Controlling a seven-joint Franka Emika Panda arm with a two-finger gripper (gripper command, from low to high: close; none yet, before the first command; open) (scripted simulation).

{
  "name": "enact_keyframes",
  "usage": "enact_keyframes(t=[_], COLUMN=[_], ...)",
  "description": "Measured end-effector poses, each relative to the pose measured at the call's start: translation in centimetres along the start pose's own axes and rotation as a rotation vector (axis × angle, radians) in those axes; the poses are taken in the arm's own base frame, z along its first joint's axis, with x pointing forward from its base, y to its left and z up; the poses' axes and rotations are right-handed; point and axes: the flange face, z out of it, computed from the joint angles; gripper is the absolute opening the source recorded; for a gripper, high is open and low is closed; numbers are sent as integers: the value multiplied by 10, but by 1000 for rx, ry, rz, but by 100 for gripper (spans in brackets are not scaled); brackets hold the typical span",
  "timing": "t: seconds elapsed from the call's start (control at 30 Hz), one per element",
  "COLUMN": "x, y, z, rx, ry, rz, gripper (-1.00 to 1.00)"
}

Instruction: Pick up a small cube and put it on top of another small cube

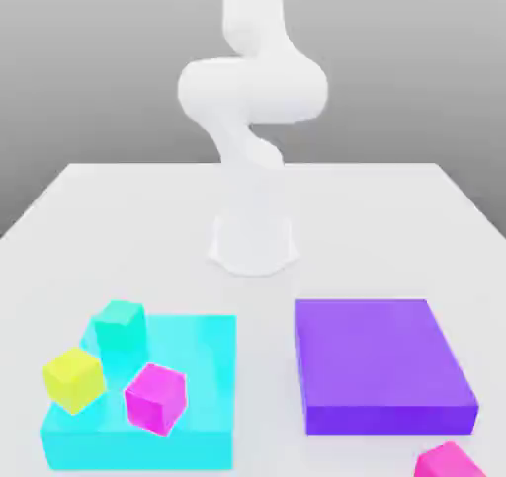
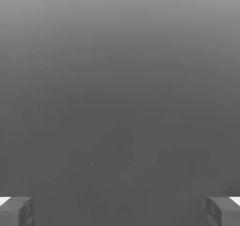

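A pale grey tabletop [image 1: 119, 228] sits before a plain grey backdrop, the white arm [image 1: 252, 119] rising from its middle. A purple slab [image 1: 380, 366] and a cyan slab [image 1: 198, 386] lie toward the near edge. The hot-pink small cube [image 1: 450, 462] rests at the near edge, just beside the purple slab's corner. The hand [image 2: 120, 211] is released, fingers [image 2: 16, 211] wide apart and empty.

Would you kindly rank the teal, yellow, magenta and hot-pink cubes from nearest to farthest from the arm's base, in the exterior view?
1. Teal cube, on the cyan slab's far corner.
2. Yellow cube and magenta cube, same slab: the magenta one is nearer.
3. Hot-pink cube, exterior view's lower right.
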Motion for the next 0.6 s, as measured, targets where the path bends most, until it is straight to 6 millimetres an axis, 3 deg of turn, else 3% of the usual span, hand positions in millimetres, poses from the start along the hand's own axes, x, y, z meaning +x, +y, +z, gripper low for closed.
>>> enact_keyframes(t=[0.2,0.23,0.33,0.6], x=[-24,-24,-50,-130], y=[-26,-26,-36,-40], z=[103,103,167,293], rx=[-97,-97,-152,-255], ry=[-111,-111,-184,-348], rz=[-78,-78,-129,-244], gripper=[0,0,0,0])
